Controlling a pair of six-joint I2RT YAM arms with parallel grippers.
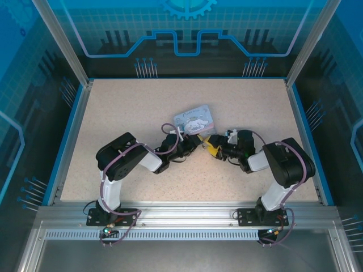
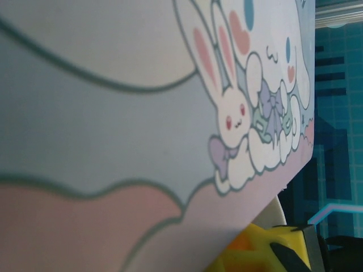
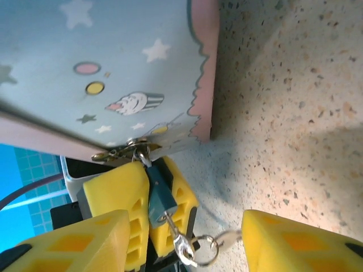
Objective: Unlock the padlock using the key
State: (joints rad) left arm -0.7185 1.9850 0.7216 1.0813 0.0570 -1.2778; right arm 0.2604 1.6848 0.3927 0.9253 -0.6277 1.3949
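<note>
Left pincer (image 3: 145,196) clamps the small teal metal padlock (image 3: 159,199) on the pale blue cartoon tin (image 3: 108,62); right pincer (image 3: 181,228) gapes, empty.

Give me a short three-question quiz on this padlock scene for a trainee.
1. True or false: the right gripper is clamped on the padlock.
2. The padlock hangs from: A) the latch of the tin; B) a table hook; C) a cable.
3. Fill in: the padlock sits between the yellow fingers of the ___ gripper.
Key: 1 false, its jaws stand open; 2 A; 3 left gripper.
</note>
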